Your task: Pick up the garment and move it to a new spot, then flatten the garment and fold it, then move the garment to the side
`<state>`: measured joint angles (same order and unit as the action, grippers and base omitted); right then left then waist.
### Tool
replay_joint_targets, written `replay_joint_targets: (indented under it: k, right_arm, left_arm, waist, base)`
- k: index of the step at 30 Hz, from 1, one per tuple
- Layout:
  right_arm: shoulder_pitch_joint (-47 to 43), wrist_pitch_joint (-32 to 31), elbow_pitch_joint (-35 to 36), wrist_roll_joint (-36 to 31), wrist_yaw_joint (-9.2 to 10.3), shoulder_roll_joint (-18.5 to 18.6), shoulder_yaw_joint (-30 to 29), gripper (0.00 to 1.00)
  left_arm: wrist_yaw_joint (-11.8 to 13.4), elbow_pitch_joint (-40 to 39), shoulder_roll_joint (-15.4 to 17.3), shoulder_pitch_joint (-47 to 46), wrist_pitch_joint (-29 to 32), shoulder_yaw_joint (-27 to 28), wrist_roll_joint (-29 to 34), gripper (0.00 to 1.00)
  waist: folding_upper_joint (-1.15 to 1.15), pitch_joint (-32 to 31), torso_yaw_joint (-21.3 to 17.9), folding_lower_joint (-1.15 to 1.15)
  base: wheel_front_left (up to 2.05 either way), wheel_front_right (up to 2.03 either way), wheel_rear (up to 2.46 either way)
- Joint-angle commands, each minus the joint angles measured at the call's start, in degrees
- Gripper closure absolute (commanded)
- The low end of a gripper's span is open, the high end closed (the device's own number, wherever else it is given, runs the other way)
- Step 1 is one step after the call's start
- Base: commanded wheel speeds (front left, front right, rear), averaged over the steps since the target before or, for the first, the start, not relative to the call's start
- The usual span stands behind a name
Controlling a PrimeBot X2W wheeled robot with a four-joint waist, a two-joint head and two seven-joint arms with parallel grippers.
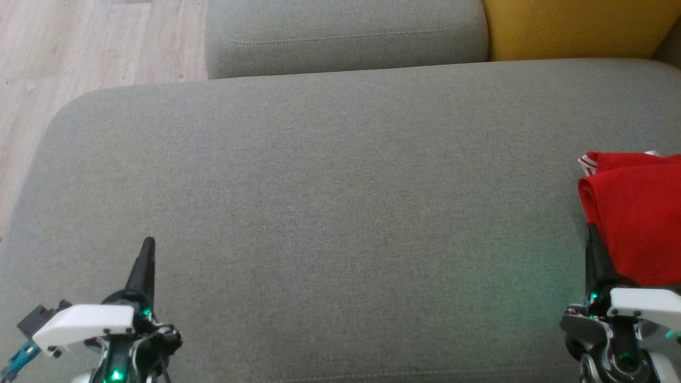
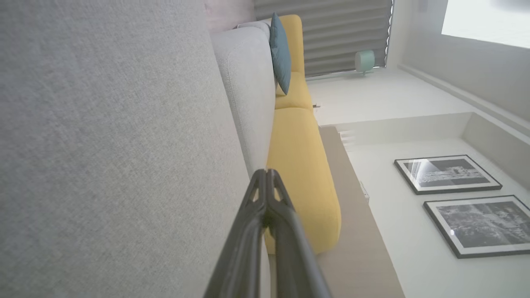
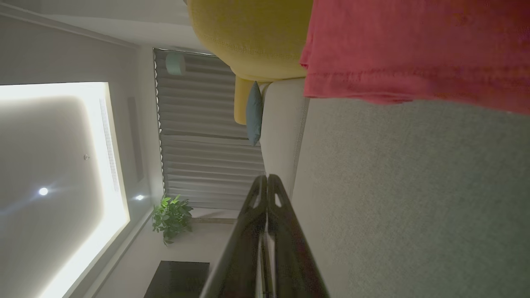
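The red garment (image 1: pixel 636 213) lies folded on the grey sofa seat (image 1: pixel 340 175) at the right edge of the head view, a white-striped trim showing at its far corner. My right gripper (image 1: pixel 593 239) sits just beside its near-left edge, fingertips in plain view. In the right wrist view that gripper (image 3: pixel 267 178) is shut with nothing between its fingers, and the garment (image 3: pixel 414 45) lies further on, apart from the tips. Low at the lower left, over bare seat, my left gripper (image 1: pixel 149 246) is shut and holds nothing, as the left wrist view (image 2: pixel 266 171) confirms.
A grey back cushion (image 1: pixel 346 37) and a yellow cushion (image 1: pixel 574 26) border the seat's far side. Wooden floor (image 1: pixel 80 48) lies off the rounded left edge. A teal pillow (image 2: pixel 280 54) leans on the yellow sofa further along.
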<state>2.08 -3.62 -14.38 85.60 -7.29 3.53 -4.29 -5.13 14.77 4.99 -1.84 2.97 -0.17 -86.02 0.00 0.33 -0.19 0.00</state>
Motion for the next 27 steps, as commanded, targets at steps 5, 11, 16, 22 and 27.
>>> replay_joint_targets:
  k: [5, 11, 16, 22, 27]
  right_arm:
    - [3.41, -0.78, 1.09, 4.72, -0.19, 0.97, 0.4, 1.0]
    - [3.91, -1.09, 0.49, 8.4, -0.2, 0.94, -0.02, 1.0]
    - [3.92, -1.2, 0.48, 8.29, -0.2, 0.85, -0.15, 1.0]
    - [3.93, -1.32, 0.47, 8.17, -0.2, 0.74, -0.3, 1.0]
    - [3.94, -1.39, 0.46, 8.09, -0.2, 0.67, -0.39, 1.0]
  left_arm:
    - [-1.4, -1.22, -0.18, -3.67, 1.08, 3.6, -4.25, 1.0]
    - [-2.36, -0.81, -0.74, -4.19, 1.99, 4.79, -7.73, 1.0]
    - [-2.36, -0.8, -0.82, -4.19, 2.08, 4.9, -7.64, 1.0]
    - [-2.36, -0.8, -0.91, -4.2, 2.18, 5.03, -7.53, 1.0]
    - [-2.36, -0.79, -0.97, -4.21, 2.25, 5.11, -7.46, 1.0]
  waist:
    - [0.0, -0.07, 0.09, 0.0]
    - [0.0, -0.14, 0.19, 0.0]
    - [0.0, -0.14, 0.19, 0.0]
    - [0.0, -0.14, 0.19, 0.0]
    - [0.0, -0.14, 0.19, 0.0]
  base:
    - [0.0, 0.0, 0.0]
    - [0.0, 0.0, 0.0]
    - [0.0, 0.0, 0.0]
    - [0.0, 0.0, 0.0]
    - [0.0, 0.0, 0.0]
